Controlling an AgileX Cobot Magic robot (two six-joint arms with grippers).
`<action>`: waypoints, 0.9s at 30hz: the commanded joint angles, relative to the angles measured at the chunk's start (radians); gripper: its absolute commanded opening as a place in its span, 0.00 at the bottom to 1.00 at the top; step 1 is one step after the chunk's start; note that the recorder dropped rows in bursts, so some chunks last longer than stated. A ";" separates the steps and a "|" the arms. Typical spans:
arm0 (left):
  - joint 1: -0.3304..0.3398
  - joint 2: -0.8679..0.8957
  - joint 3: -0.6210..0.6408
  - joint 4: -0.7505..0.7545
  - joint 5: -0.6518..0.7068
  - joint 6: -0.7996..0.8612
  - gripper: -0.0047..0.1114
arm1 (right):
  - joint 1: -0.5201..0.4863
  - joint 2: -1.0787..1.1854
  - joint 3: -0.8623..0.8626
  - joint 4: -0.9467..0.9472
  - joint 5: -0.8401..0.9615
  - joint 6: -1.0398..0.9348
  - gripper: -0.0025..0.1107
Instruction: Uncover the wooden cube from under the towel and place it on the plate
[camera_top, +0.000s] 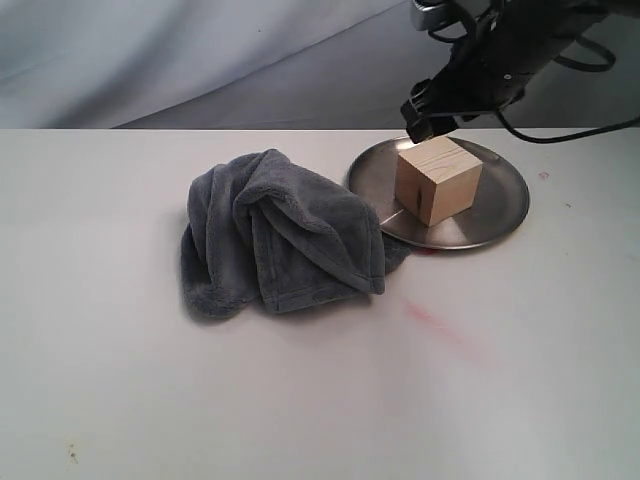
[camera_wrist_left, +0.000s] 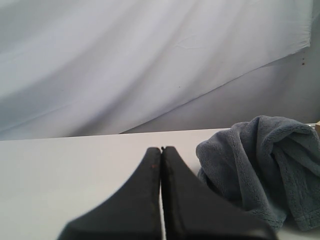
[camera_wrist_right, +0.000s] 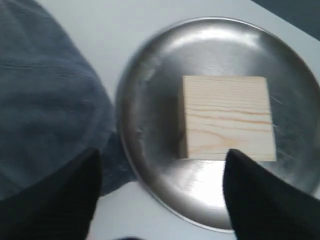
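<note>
One wooden cube sits on the steel plate, the right hand spread wide above it.
Rigid, light-looking pine with flat faces should pinch securely across opposite sides; the soft towel lies bunched beside the plate; the left hand is pressed together. No labels or writing visible.

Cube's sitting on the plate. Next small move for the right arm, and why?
Probably lift the right gripper straight up and clear: its jaws are open, and the wooden cube rests flat on the plate, free of the towel.
</note>
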 joint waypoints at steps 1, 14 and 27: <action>0.002 -0.004 0.004 -0.002 -0.011 -0.002 0.04 | -0.002 -0.061 0.058 0.244 0.008 -0.241 0.31; 0.002 -0.004 0.004 -0.002 -0.011 -0.002 0.04 | -0.002 -0.422 0.393 0.408 -0.327 -0.467 0.10; 0.002 -0.004 0.004 -0.002 -0.011 -0.002 0.04 | -0.011 -0.718 0.634 0.274 -0.517 -0.461 0.10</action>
